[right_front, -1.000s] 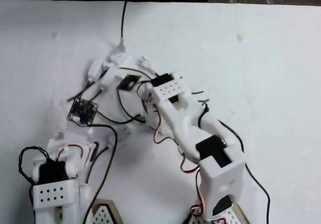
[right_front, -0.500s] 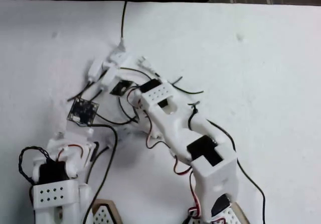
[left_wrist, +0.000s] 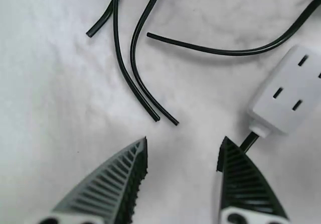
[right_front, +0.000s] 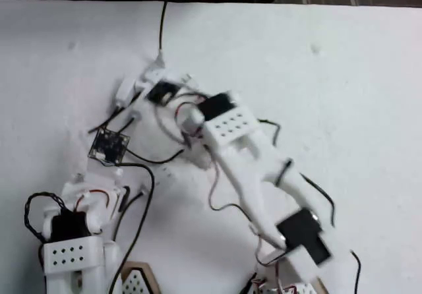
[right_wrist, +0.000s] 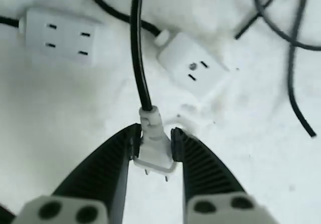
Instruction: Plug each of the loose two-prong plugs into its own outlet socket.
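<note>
The right fingers (right_wrist: 108,169) are shut tight on a white plug (right_wrist: 153,153). They pinch it from both sides. Its two little prongs poke back toward the arm. Its black cord (right_wrist: 138,48) runs away from the fingers. The plug is held over the white bench (right_wrist: 65,113).

Two white outlets lie past the plug. The square outlet (right_wrist: 193,69) is near the plug. The long outlet (right_wrist: 60,35) has four slots and lies farther off. The black cord passes between the two.

The left fingers (left_wrist: 123,184) are wide open and hold nothing. They hang low over the bench. A white outlet block (left_wrist: 291,91) lies just beside one of them, with its slots facing up. Loose black wires (left_wrist: 133,68) lie on the bench past the fingers, and their ends point toward them.

In the high view, the right arm (right_front: 244,155) is stretched out across the bench to the bunch of outlets and cords (right_front: 148,86). The left arm (right_front: 72,241) sits back near the edge of the bench.
</note>
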`<state>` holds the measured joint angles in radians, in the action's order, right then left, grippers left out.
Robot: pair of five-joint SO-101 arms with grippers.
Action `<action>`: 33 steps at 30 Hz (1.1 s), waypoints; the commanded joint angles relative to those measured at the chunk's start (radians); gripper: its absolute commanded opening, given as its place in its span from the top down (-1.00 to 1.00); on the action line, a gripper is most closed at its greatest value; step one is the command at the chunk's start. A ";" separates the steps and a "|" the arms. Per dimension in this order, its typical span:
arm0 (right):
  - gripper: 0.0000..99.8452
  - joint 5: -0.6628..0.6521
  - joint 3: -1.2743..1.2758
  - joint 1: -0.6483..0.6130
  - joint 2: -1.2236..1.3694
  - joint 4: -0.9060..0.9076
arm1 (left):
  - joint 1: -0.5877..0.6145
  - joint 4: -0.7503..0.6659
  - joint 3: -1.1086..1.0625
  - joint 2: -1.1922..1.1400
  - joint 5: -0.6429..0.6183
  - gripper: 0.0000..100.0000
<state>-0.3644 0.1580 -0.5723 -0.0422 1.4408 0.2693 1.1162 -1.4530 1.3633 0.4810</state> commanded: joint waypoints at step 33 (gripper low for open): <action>0.66 0.408 0.158 0.093 0.016 -0.114 | 0.010 0.005 0.003 0.012 -0.003 0.53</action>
<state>0.1097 0.3560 -0.5079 -0.0192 1.3119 0.2693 1.1162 -1.4530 1.3633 0.4810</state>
